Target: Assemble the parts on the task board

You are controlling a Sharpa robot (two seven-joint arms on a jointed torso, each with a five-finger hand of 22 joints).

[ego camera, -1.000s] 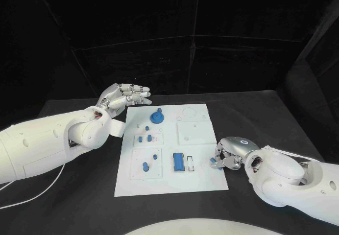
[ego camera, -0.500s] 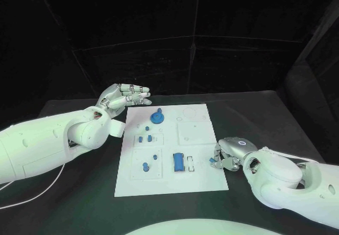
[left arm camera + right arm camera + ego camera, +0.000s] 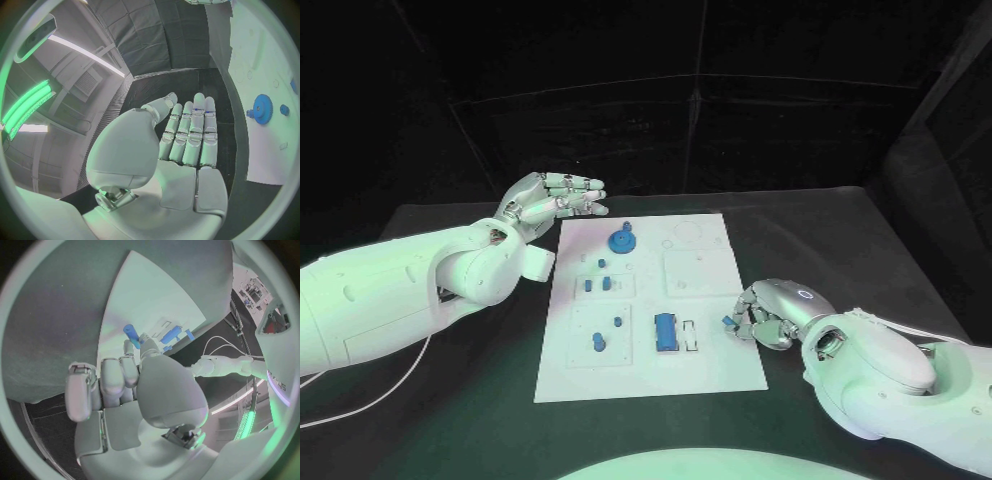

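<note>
Several blue parts (image 3: 666, 331) sit on the board (image 3: 651, 372), a gear (image 3: 622, 240) at its far end; some sockets look empty, so I judge work remains. The right hand (image 3: 772, 315), at the board's right edge, pinches a small blue peg (image 3: 730, 322). The left hand (image 3: 554, 197) hovers off the far-left corner, fingers (image 3: 195, 131) straight, holding nothing.

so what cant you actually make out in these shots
- Right hand, head view: its curled fingers hide how the small blue part at the task board edge is gripped.
- Same part, right wrist view: the fingers cover its lower end, so whether it touches the board is unclear.
- Small blue pieces mid-board, head view: too small to tell their shapes.
- Blue gear, left wrist view: near the rim, distorted.
</note>
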